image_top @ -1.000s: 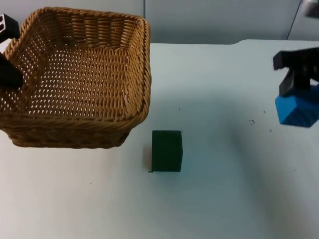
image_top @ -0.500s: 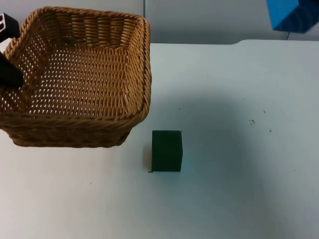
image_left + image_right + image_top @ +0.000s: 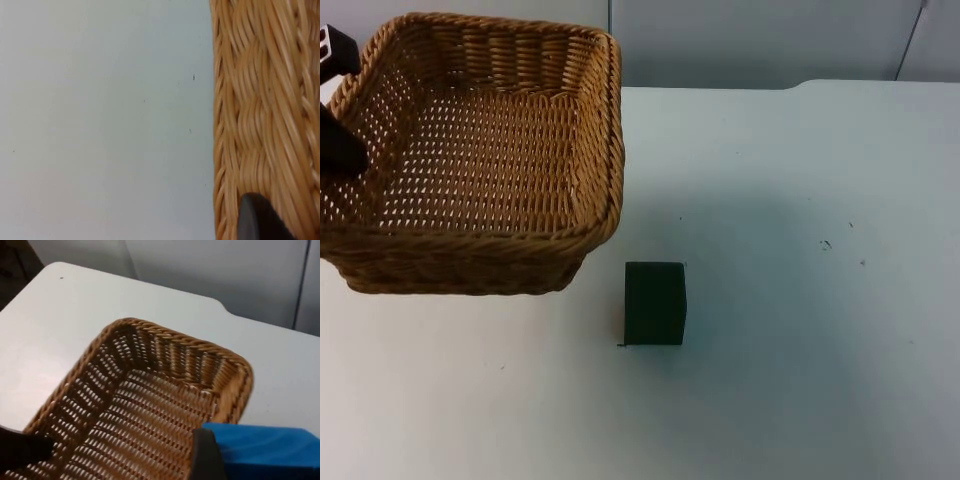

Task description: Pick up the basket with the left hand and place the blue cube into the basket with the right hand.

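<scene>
The woven wicker basket (image 3: pixel 480 150) is held up above the table's far left, with nothing inside it. My left gripper (image 3: pixel 338 140) is shut on its left rim; a black fingertip (image 3: pixel 256 220) presses against the weave of the basket wall (image 3: pixel 260 115). My right gripper (image 3: pixel 250 462) is shut on the blue cube (image 3: pixel 265 447), with one black finger (image 3: pixel 205 457) against the cube's side. Seen from the right wrist, the cube hangs high above the table, and the basket (image 3: pixel 150 405) lies below and beyond it.
A dark green cube (image 3: pixel 655 302) sits on the white table (image 3: pixel 800 380) just right of the basket's front corner. The grey partition wall (image 3: pixel 760 40) closes the far side of the table.
My right gripper has lifted the blue cube from the table's right edge, up and out of the top view. The basket, the left gripper and the green cube have not moved.
</scene>
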Controlling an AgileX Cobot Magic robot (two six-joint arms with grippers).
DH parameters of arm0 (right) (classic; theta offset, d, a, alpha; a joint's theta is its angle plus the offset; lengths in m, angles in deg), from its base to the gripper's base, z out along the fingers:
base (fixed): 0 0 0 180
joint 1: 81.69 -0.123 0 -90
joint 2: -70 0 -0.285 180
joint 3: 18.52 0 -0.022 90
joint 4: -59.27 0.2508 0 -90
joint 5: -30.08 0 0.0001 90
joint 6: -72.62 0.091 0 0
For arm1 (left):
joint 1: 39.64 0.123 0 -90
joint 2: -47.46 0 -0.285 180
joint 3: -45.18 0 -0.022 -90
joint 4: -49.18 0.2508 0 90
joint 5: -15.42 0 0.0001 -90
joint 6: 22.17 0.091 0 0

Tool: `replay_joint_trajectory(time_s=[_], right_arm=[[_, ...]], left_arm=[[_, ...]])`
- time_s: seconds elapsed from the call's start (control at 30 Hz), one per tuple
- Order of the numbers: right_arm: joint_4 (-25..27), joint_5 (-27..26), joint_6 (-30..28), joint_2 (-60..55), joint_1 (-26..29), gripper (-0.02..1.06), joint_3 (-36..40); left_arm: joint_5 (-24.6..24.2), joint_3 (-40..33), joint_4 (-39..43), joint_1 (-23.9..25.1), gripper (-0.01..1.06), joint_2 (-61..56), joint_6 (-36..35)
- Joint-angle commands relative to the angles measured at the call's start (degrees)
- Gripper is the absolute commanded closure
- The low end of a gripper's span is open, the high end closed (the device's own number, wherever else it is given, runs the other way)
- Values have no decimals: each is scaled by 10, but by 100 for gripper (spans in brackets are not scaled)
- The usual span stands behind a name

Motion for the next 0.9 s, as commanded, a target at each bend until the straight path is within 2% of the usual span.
replay_joint_trajectory(time_s=[0.0,0.43,0.87], right_arm=[[-3,-10,-5,-38,-26,105,-37],[-1,9,-5,-187,-68,105,-148],[6,-10,-6,-238,-68,105,-162]], left_arm=[[-6,3,-18,1,105,-8,-2],[-9,3,-19,1,105,-8,-2],[-9,3,-23,1,105,-8,-2]])
